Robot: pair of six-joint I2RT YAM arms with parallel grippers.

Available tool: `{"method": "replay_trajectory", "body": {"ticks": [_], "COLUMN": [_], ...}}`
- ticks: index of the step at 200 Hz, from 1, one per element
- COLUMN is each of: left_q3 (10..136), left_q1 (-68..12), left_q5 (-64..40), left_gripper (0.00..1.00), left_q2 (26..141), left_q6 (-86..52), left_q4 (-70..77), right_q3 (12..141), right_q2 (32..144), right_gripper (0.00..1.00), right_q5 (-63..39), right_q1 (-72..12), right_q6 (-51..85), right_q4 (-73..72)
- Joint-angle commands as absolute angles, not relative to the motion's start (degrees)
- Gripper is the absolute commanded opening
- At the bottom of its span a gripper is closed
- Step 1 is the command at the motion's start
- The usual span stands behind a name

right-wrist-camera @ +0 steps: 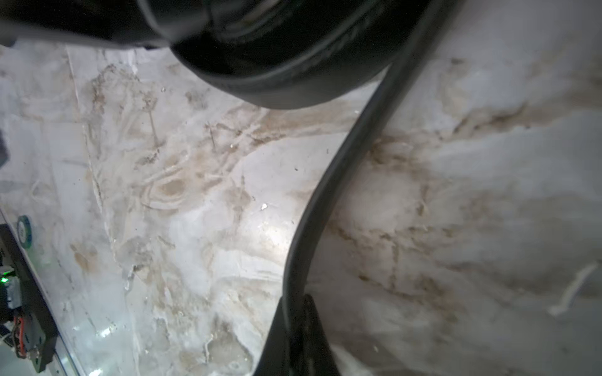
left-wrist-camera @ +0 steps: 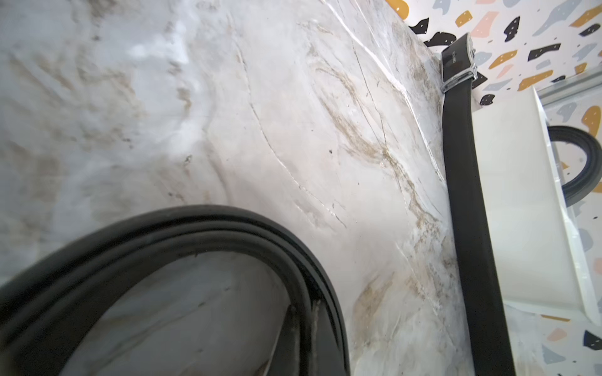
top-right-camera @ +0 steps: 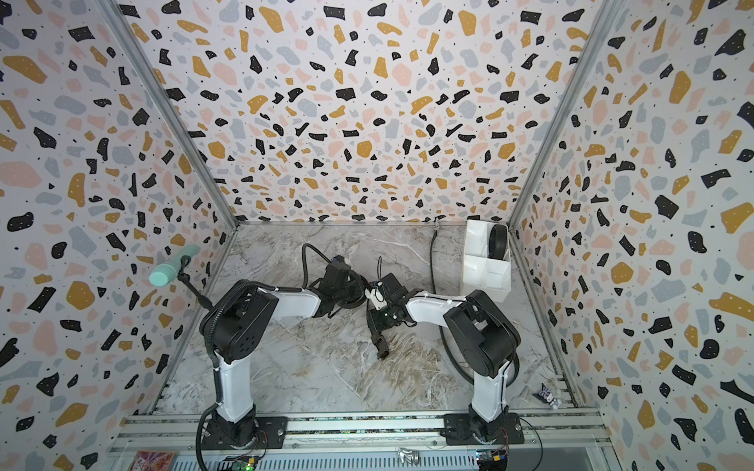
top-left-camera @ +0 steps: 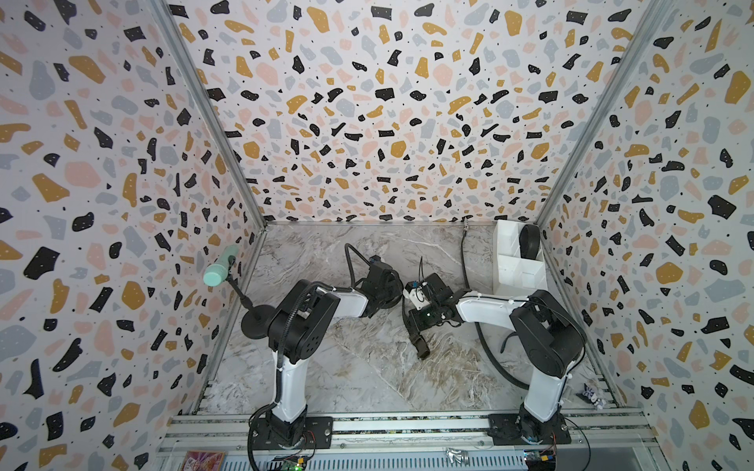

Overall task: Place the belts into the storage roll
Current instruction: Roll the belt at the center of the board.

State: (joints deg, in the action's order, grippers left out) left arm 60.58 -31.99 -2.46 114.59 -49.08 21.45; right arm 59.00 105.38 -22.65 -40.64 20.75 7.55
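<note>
One big marble bench (top-left-camera: 367,375) holds it all. At its back corner stands the white box (top-left-camera: 516,271) with little square cells. One rolled belt (top-left-camera: 529,241) already sits in a back cell, and the other cells look empty. So I think one belt is done and two are left.

The long belt (left-wrist-camera: 465,195) lies flat on the bench, just beside the box. It is not rolled at all. The middle belt (left-wrist-camera: 195,224) is in the middle of the bench, between the two arms. Part of it is wound into a ring, and its loose end trails toward the front.

The left claw (left-wrist-camera: 303,341) is pinched together on the wall of the ring. The right claw (right-wrist-camera: 293,332) is pinched on the loose strap, near the ring. I think the rolling is not finished yet. After that, this belt has to go into a cell, and then the long belt needs its turn.
</note>
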Motion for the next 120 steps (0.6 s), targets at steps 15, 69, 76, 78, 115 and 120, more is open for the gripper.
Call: {"method": "replay_trajectory", "body": {"ticks": [15,69,76,78,115,120], "left_q3": [63.8,64.0,63.8,63.8,63.2,63.1], "left_q1": [-31.6,-31.7,-31.7,-31.7,-31.8,-31.8], "left_q5": [-1.3,-1.1,-1.2,-1.2,-1.8,-1.8], "left_gripper": [0.00,0.00,0.00,0.00,0.00,0.00], "left_q2": [119.8,120.6,120.5,120.6,120.5,120.4], "left_q6": [-53.2,-53.4,-53.5,-53.5,-52.9,-52.6], "left_q4": [26.2,25.8,25.9,26.0,25.0,24.7], "right_q3": [54.3,55.7,56.1,56.1,54.0,54.0], "right_q2": [104.0,105.5,106.2,106.3,104.2,103.4], "right_gripper": [0.00,0.00,0.00,0.00,0.32,0.37], "right_q5": [-31.9,-37.8,-38.0,-37.9,-37.8,-37.8], "right_q1": [-47.7,-52.3,-52.1,-52.0,-45.1,-44.0], "right_q6": [22.6,23.2,23.0,23.0,24.4,24.2], "right_q4": [6.1,0.0,0.0,0.0,-0.7,0.0]}}
